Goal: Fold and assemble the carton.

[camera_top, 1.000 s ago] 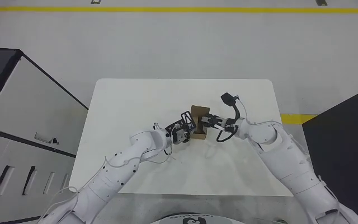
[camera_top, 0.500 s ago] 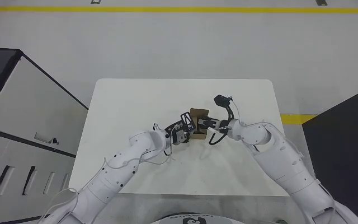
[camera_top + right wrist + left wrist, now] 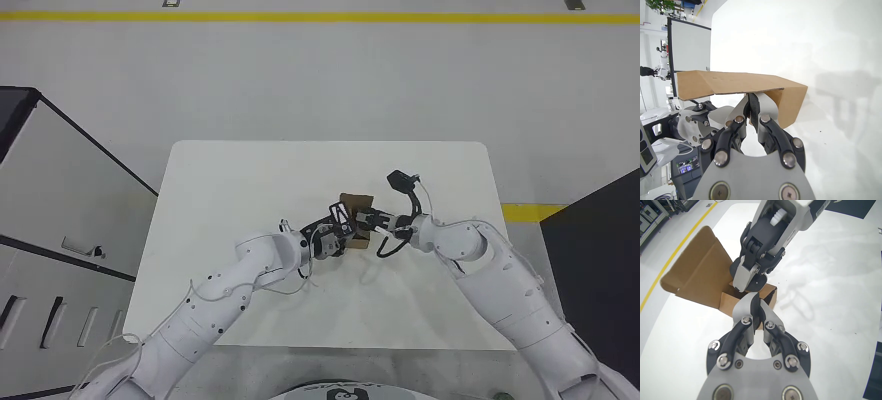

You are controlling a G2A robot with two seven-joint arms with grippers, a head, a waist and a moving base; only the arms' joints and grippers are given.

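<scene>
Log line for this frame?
carton: on table, lid flap up | left hand: shut on one wall | right hand: shut on opposite wall

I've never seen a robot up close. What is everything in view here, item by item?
carton: one, brown cardboard, mid-table between the two grippers, lid flap raised.
table: one, white, under the carton.
floor lines: two, yellow, on the grey floor, one beyond the table and a short stretch at its right side.
cabinet: one, grey with black frame, beside the table on the left arm's side.
dark unit: one, black, on the floor on the right arm's side.
left gripper: one, silver and black, shut, tip at the carton's wall.
right gripper: one, silver and black, shut on the carton's edge, facing the left one.
</scene>
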